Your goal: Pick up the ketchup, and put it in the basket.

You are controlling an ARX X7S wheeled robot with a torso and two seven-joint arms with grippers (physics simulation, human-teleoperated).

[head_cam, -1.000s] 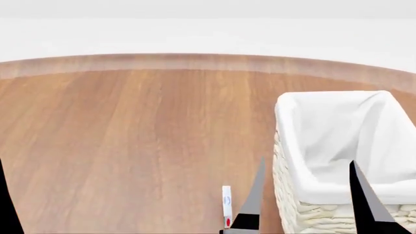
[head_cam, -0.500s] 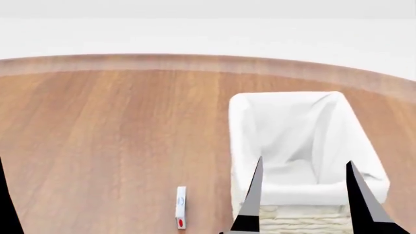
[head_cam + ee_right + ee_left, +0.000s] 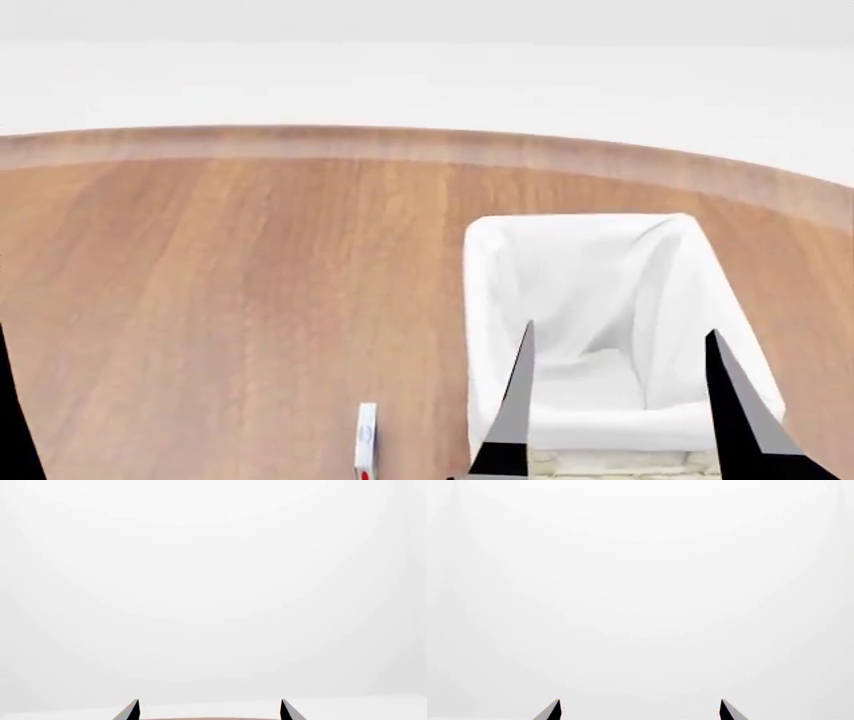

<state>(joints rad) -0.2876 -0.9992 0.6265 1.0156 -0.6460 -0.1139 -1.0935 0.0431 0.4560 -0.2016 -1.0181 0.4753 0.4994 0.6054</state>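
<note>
Wooden table (image 3: 227, 300); basket (image 3: 574, 240) beyond the spread right end effector (image 3: 617, 345).

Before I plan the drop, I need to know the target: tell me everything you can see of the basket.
The basket is rectangular, lined with white cloth folded over its rim; cream woven wicker shows only at its near bottom edge. It stands upright on the wooden table, right of centre in the head view, and looks empty inside. The right gripper fingers overlap it in the picture; contact cannot be told.
</note>
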